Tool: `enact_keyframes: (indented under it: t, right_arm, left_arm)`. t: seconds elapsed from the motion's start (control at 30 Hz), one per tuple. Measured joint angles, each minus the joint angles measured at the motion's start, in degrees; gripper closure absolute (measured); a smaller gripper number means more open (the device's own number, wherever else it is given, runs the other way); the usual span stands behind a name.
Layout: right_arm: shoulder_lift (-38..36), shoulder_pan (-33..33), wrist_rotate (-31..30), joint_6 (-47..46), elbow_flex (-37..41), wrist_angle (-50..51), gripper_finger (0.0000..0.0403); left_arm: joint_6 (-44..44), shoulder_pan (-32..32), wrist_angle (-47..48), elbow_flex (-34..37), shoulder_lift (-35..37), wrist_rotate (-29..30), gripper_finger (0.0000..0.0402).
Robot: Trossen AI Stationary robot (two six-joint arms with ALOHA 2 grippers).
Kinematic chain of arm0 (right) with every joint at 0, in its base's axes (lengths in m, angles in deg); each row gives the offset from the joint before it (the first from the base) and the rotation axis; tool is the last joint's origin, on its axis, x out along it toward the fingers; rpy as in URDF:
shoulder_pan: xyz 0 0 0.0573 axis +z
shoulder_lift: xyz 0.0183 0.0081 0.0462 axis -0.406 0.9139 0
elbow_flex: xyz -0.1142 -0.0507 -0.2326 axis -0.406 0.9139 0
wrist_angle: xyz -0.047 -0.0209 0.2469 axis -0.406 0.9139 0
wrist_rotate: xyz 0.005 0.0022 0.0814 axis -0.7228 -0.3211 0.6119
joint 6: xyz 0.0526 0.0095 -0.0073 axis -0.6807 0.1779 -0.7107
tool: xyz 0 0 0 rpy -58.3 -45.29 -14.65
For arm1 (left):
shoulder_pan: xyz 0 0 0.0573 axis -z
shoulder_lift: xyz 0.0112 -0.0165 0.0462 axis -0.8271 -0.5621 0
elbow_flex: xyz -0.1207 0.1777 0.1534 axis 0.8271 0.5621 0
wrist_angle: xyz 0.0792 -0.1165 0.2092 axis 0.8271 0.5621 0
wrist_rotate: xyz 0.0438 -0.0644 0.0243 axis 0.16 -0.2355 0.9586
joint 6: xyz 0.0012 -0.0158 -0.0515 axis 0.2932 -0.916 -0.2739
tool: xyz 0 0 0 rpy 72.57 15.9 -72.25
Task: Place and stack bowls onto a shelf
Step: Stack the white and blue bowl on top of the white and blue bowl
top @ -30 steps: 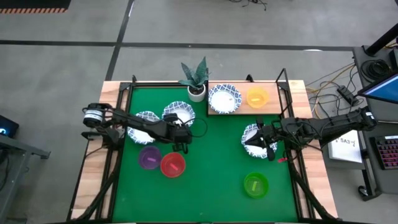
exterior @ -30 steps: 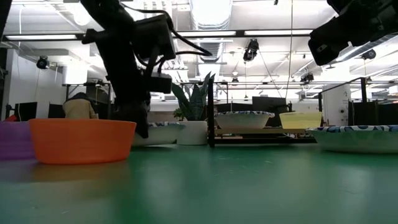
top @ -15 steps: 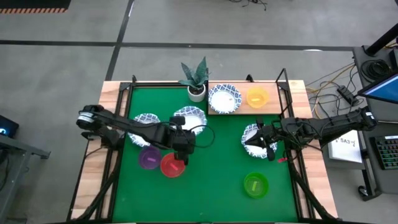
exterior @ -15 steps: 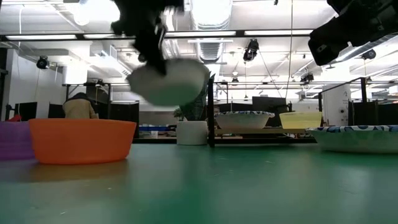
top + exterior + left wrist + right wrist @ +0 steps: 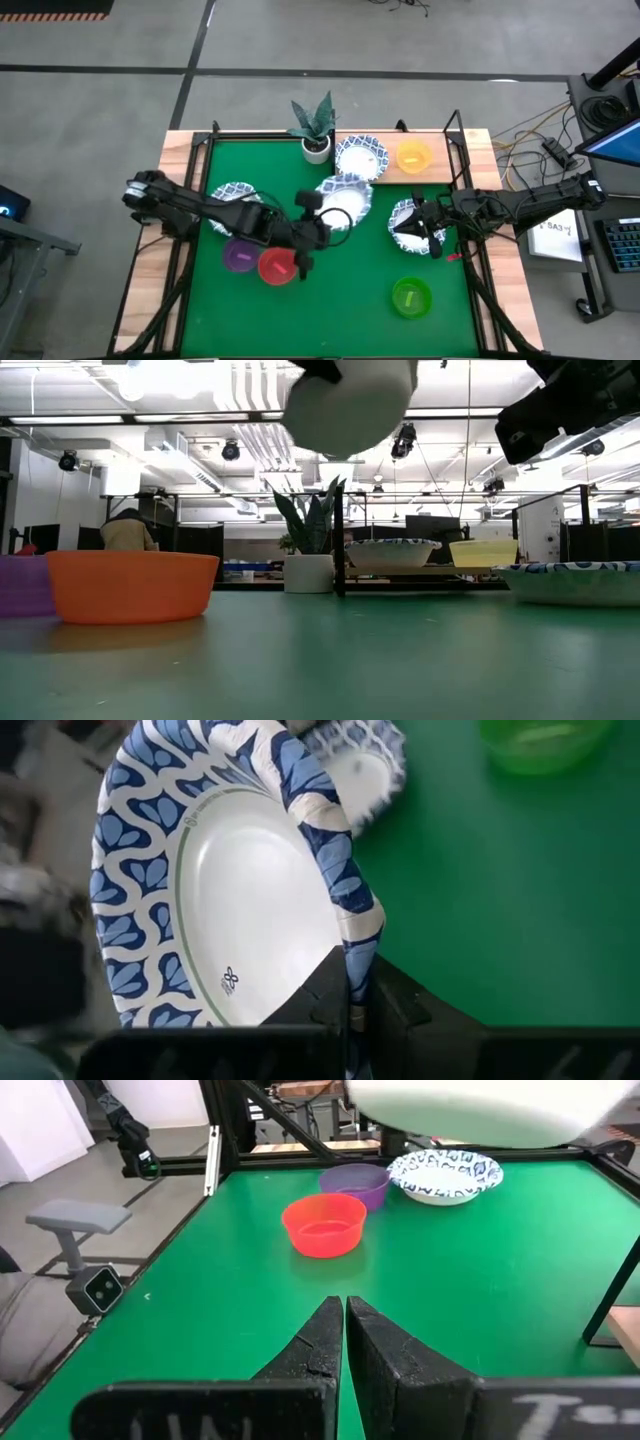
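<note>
Left tool (image 5: 350, 1010) is pinching the rim of a blue-patterned bowl (image 5: 345, 197), holding it above the worktop's green mat (image 5: 350, 290), near the shelf (image 5: 440, 170). Right tool (image 5: 345, 1335) is sitting pressed together, empty, above another patterned bowl (image 5: 408, 212).

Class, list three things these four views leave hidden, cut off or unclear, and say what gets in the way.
1. The left pincer: hidden in the low view, where the lifted patterned bowl fills that spot.
2. That bowl's top: cut off by the upper edge of the low view.
3. The bowl below the right pincer: partly covered by the arm in the high view.
</note>
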State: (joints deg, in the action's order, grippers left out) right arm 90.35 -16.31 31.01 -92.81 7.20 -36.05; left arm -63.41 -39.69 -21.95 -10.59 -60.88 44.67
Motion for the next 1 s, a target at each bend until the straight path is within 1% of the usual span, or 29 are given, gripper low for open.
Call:
enact_keyframes:
  t: [0.07, 0.17, 0.3, 0.4, 0.53, 0.67, 1.0]
  right_arm:
    - [-0.04, 0.00, 0.24, 0.01, 0.00, -0.02, 0.0394]
    - [-0.04, 0.00, 2.83, 0.50, 0.00, -0.52, 0.0394]
    - [-0.04, 0.00, 7.47, 1.80, 0.00, -2.53, 0.0394]
    - [-0.04, 0.75, 9.01, 2.75, 0.00, -3.47, 0.0394]
    - [-0.12, 2.57, 9.03, 3.43, 0.01, -3.59, 0.0394]
    - [-0.28, 3.46, 8.94, 4.24, 0.04, -4.02, 0.0394]
    - [-0.33, 3.50, 8.52, 4.49, 0.05, -4.29, 0.0394]
  left_arm:
    - [3.61, -1.87, -2.86, 0.89, -0.02, 0.02, 0.0402]
    - [6.73, -5.23, -6.87, 1.37, -0.13, 0.06, 0.0402]
    - [7.65, -10.07, -18.11, 1.31, -0.68, 0.06, 0.0401]
    - [9.31, -13.43, -22.98, 1.31, -1.62, -3.03, 0.0401]
    - [9.58, -16.67, -26.35, 1.31, -3.13, -6.44, 0.0401]
    - [9.55, -18.50, -25.91, 1.20, -4.93, -6.45, 0.0401]
    - [9.72, -19.65, -26.50, 1.20, -10.16, -5.98, 0.0401]
